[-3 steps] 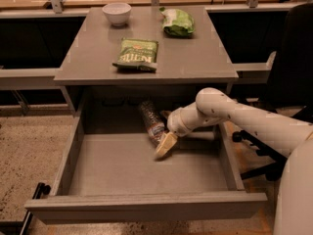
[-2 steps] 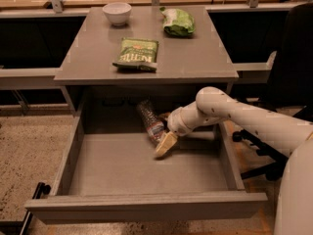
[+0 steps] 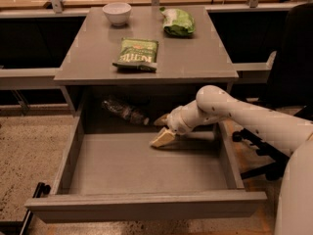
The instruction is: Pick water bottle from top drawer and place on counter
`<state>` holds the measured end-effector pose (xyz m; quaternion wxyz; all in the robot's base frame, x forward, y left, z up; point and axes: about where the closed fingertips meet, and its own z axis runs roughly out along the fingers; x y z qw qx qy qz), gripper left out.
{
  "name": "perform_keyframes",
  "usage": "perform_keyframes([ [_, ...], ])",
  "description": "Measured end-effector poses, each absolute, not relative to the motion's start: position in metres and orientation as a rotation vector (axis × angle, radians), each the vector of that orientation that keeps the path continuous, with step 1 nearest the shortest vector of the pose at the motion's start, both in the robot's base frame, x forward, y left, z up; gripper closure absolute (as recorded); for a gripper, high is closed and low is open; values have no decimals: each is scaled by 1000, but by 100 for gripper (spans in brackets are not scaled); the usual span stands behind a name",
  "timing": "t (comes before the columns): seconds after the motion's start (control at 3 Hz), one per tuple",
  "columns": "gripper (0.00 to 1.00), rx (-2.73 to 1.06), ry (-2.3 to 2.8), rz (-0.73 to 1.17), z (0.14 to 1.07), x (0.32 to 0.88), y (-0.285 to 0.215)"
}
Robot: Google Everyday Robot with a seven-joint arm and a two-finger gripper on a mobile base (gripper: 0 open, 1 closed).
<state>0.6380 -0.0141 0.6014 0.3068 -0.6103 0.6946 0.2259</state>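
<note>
So here's where I'm at. My gripper (image 3: pixel 163 129) is down inside the top drawer (image 3: pixel 146 205), toward the back and a bit right of centre, hanging low over the grey floor. My jaws are spread apart with nothing between them, one finger higher and one lower, both pointing left.

The water bottle (image 3: pixel 124 112) is lying on its side at the very back of the drawer, tucked in the shadow under the counter (image 3: pixel 195 58). It's to my left and slightly further back. Its near end is just beside my upper fingertip, and I honestly can't tell if they're touching or a hair apart.

The bit that matters is that its long axis runs diagonally, from back-left to front-right, so it's pretty much pointing at me end-on. I reckon closing from here would only nip the tip. It'd probably be better to slide left along it and turn so my fingers straddle the body across its width. It's crinkly plastic, so I'd guess it squashes or rolls if I catch it off-centre.

The counter has two green snack bags (image 3: pixel 138 54) and a bowl (image 3: pixel 117 12) on it, with bare grey on the right side.
</note>
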Motion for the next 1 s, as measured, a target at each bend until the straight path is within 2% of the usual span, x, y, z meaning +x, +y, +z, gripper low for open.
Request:
perform_keyframes([
  [0.33, 88, -1615, 1837, 597, 604, 638, -14],
  [0.67, 100, -1669, 1830, 546, 621, 618, -11],
  [1.0, 86, -1772, 1771, 438, 665, 577, 0],
])
